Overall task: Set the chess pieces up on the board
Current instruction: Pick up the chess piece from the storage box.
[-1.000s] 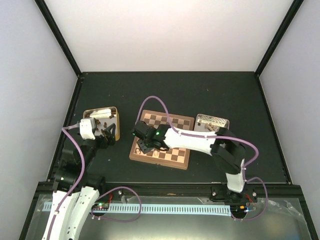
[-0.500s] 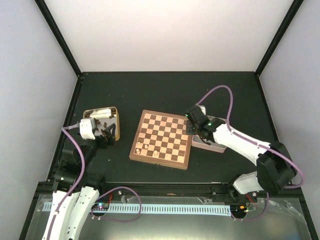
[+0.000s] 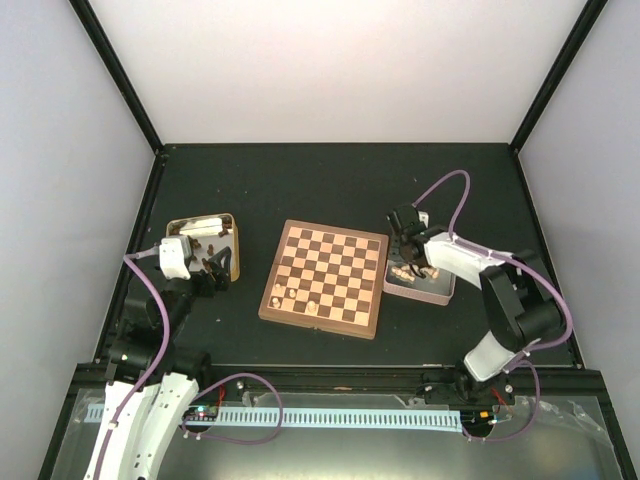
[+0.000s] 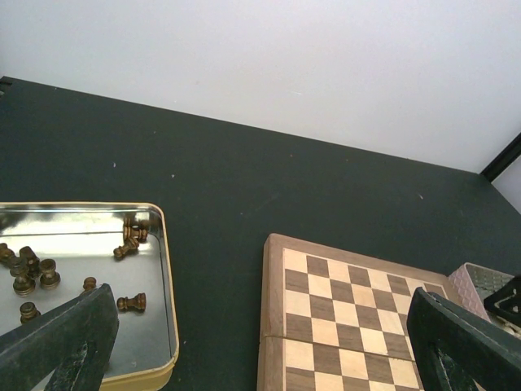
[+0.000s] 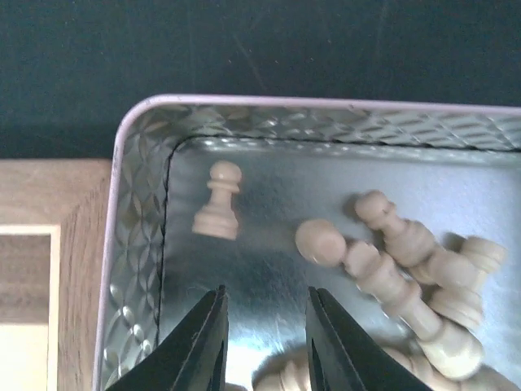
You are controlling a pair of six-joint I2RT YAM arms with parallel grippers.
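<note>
While the right end effector [image 5: 266,297] hangs over a corner of the silver embossed metal tin [image 5: 138,244], its jaws stand narrowly apart with bare tin floor between them. A pale beige wooden pawn [image 5: 218,212] sits just ahead of one fingertip. A heap of pale beige chess pieces [image 5: 415,277] lies ahead and to the right. Whether the tips touch a piece beneath them is hard to tell. The square wooden chessboard [image 5: 49,187] lies to its left, beside the tin. The left end effector [image 4: 262,295] gapes wide and empty. The gold-rimmed metal tin [image 4: 167,277] of dark brown chess pieces [image 4: 130,303] sits beneath its left finger on the dark desk [image 4: 244,163].
</note>
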